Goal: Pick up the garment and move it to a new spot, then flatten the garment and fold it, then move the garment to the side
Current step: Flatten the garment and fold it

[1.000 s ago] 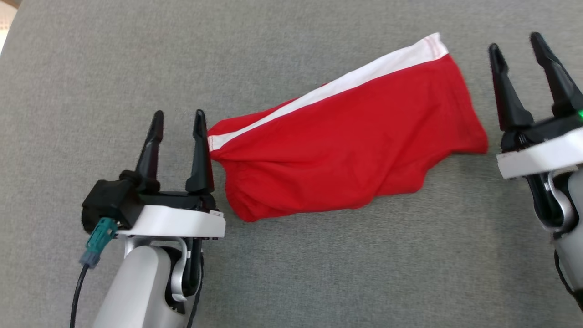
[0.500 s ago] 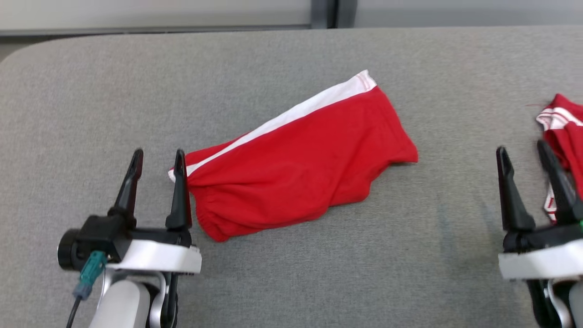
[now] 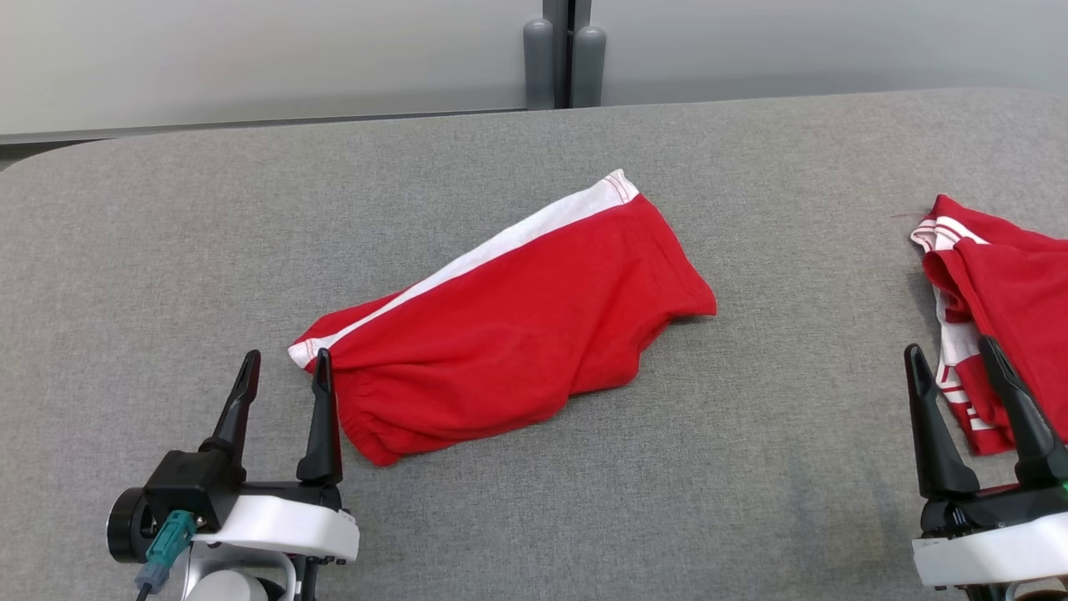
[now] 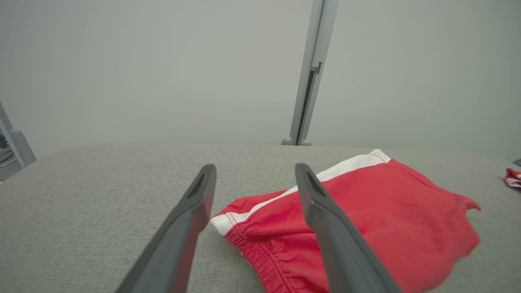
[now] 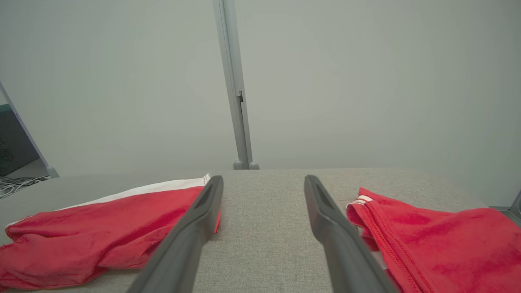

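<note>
A pair of red shorts with a white side stripe [image 3: 509, 321] lies folded and slanted on the grey table [image 3: 167, 250], near its middle. The same red shorts [image 4: 366, 219] [image 5: 101, 232] show in both wrist views. My left gripper [image 3: 284, 366] stands open at the lower left, its right finger [image 3: 324, 417] just beside the shorts' waistband end, holding nothing. At the lower right my right gripper [image 3: 951, 355] is open and empty, well away from the folded shorts.
A second red and white garment [image 3: 993, 292] [image 5: 427, 236] lies at the table's right edge, close behind my right gripper. A grey post [image 3: 563, 54] stands at the far edge against a pale wall. The table's left corner is rounded.
The head camera has tilted up and back, so the far wall and the second garment have come into view. My right gripper has drawn back from the shorts, and both grippers stay open.
</note>
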